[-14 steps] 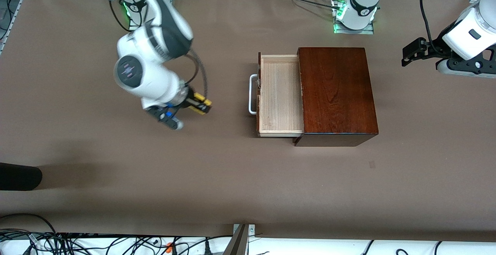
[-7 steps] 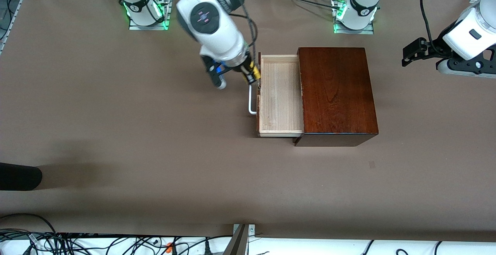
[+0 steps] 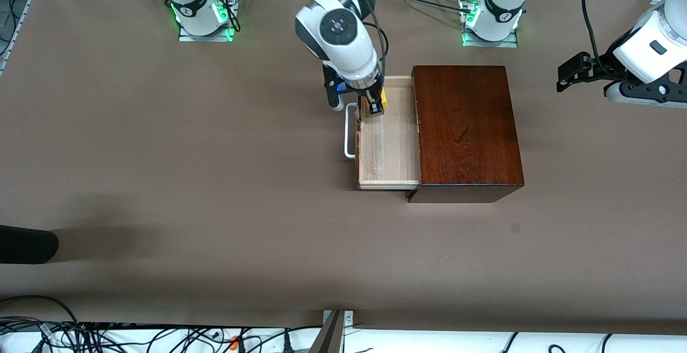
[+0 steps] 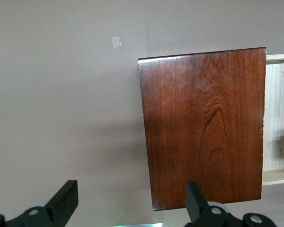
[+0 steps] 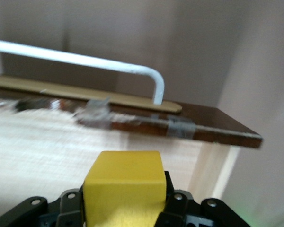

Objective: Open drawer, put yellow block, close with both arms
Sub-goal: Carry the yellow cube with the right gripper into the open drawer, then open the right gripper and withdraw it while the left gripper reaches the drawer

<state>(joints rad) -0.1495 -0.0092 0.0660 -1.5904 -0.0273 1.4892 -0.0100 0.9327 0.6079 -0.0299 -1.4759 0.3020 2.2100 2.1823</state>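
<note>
**Yellow cube poised over the open drawer**

The right arm's end effector [image 3: 377,105] hangs over the pulled-out drawer [image 3: 389,149], a pale light-wood tray with a dark reddish-brown front and a white U-shaped bar handle [image 3: 349,130]. It sits above the corner of the tray closest to the robots' bases, just inside the drawer front. Its 2 fingers are clenched on the small plain yellow block [image 3: 382,99]; in the right wrist view the cube [image 5: 123,182] fills the gap between the black fingers, with the handle [image 5: 85,61] and the taped top edge of the drawer front just ahead of it.

The step in hand looks like the drop into the tray. To do it well, the end effector should probably shift a little toward the tray's middle, away from the front panel and the side wall, then lower until the block is near the tray floor before releasing, so the cube does not bounce or catch on the rim. Lifting straight up afterwards would keep the fingers clear of the drawer walls and handle.

The glossy dark mahogany box [image 3: 466,125] stands beside the tray, on the brown bench [image 3: 161,181].

The left arm's end effector [image 3: 569,76] waits in the air over the left arm's end of the bench, well apart from the box; its fingers [image 4: 64,203] are spread wide and hold nothing.
</note>
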